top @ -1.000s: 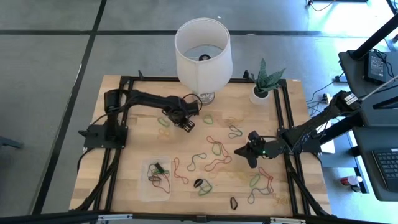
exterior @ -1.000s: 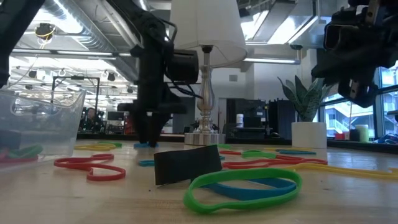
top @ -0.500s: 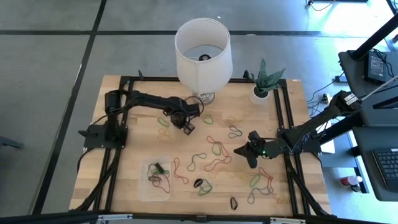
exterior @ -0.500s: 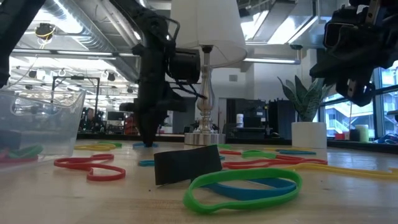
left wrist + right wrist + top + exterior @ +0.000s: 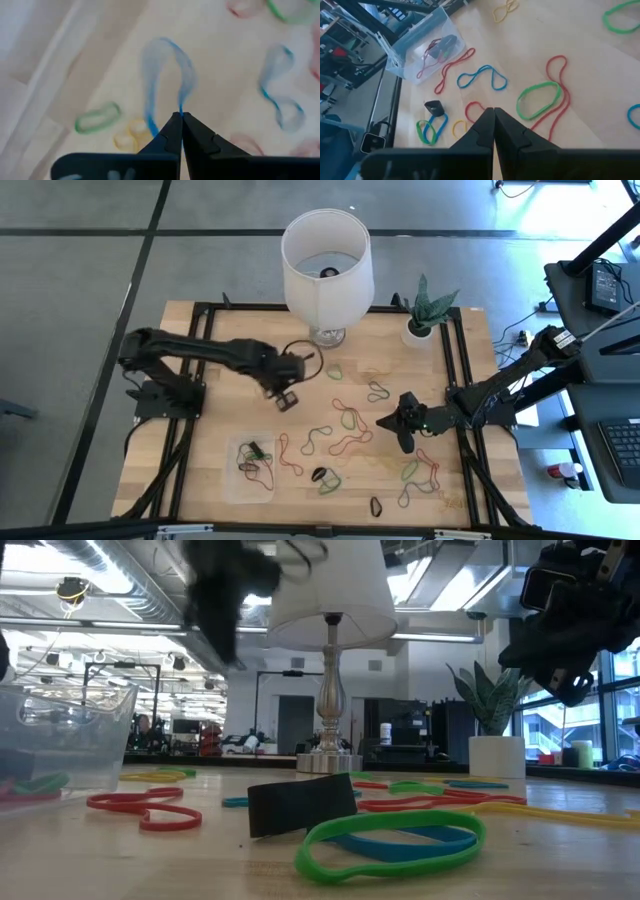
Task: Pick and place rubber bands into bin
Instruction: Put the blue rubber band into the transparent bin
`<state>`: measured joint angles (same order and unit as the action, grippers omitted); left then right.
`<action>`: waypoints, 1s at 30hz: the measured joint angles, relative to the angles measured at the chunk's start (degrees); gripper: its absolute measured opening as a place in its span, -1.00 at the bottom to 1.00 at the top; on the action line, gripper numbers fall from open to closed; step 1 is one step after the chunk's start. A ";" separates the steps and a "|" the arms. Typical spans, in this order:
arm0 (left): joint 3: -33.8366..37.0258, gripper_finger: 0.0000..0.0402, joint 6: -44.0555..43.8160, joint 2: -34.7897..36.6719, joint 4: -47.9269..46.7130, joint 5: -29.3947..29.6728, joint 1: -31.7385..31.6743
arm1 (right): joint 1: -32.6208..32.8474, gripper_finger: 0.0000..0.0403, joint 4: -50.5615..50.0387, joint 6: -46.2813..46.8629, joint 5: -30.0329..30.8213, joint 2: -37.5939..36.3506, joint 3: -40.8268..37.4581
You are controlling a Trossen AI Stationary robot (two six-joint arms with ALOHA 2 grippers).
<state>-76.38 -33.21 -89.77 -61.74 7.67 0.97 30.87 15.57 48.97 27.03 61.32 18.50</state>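
- Now the left claw (image 5: 287, 396) is up off the worktop (image 5: 200, 442), near the lamp (image 5: 325, 260).
- Its tips are pressed together on a blue band (image 5: 165, 75), which hangs from them in a loop.
- The right claw (image 5: 398, 426) is held up off the worktop on the right side, with its tips pressed together and nothing in them.
- The bin (image 5: 255, 468) is at the near left of the worktop, with a few bands inside.
- Many more bands (image 5: 345, 444) lie loose in the middle and on the right: red, green, blue and yellow.
- A green band (image 5: 390, 840) lies at the near edge, touching a small black block (image 5: 302, 804).
- A plant (image 5: 428, 310) in a white pot stands at the far right corner.
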 joint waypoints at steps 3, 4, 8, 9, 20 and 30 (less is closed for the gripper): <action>-1.73 -0.99 -1.34 2.91 -6.20 0.84 4.59 | 0.00 -0.93 -0.01 0.00 0.00 0.00 0.00; -2.21 -0.99 -2.46 3.33 -8.33 2.03 6.08 | 0.00 -0.93 -0.03 0.01 0.00 0.00 0.00; -3.28 -0.99 -4.01 3.94 -14.87 2.07 11.97 | -0.02 -0.93 -0.31 0.00 0.02 0.00 0.00; -3.30 -0.99 -3.80 3.93 -15.27 0.58 13.51 | 0.00 -0.93 -0.54 -0.08 0.00 0.00 0.00; -2.70 -0.99 -5.09 3.32 -13.27 -6.21 27.15 | 0.00 -0.93 -0.26 2.67 1.00 0.02 0.00; 10.70 -0.99 -5.91 3.26 4.44 -7.36 34.72 | 0.00 -0.94 -0.17 12.24 1.99 0.02 0.00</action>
<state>-65.68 -39.11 -86.50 -57.30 0.31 35.69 30.87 15.40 61.21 29.02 61.34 18.50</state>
